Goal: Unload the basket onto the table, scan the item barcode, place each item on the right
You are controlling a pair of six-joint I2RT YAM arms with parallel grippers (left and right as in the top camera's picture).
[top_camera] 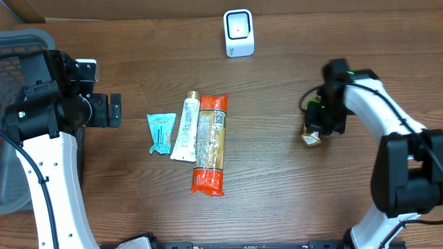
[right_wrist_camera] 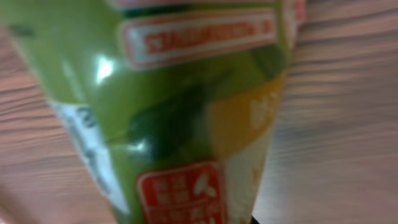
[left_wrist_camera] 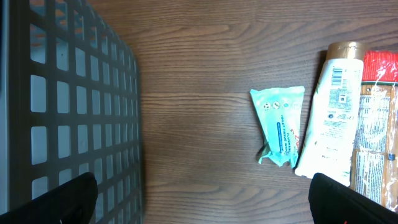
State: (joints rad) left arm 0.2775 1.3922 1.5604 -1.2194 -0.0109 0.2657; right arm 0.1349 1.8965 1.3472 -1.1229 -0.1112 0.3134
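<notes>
As we lift: keep packet (top_camera: 311,137) barcode facing scanner (top_camera: 239,32).
Right gripper (top_camera: 318,128): on packet, below-right of scanner; closed on the packet.
Left gripper (top_camera: 114,111): wide, empty.

The green packet (right_wrist_camera: 186,112) fills the right wrist view, blurred, with red-and-white labels and a yellow patch; in the overhead view only a small yellowish corner (top_camera: 311,139) shows at middle right. The white scanner (top_camera: 239,32) stands at top centre of the tabletop. Left of centre lie a teal sachet (top_camera: 161,133), a white tube (top_camera: 186,128) with a gold cap, and a long orange-ended packet (top_camera: 210,144), side by side.
</notes>
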